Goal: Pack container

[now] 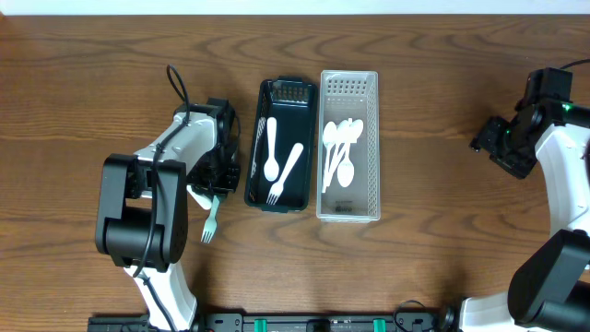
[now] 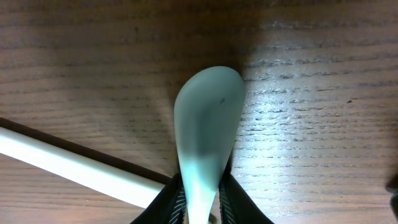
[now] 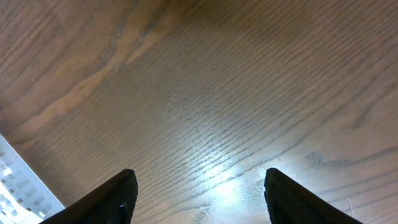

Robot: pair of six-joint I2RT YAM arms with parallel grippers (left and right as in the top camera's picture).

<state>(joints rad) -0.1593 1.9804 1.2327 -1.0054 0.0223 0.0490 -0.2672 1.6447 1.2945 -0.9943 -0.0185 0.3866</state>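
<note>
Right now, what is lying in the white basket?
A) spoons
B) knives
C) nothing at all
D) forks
A: white spoons lie together inside the white basket.

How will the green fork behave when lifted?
Probably light and slightly flexible: the green fork looks like thin plastic. Its smooth handle might slip in the left end effector. Held near one end, it may tilt.
</note>
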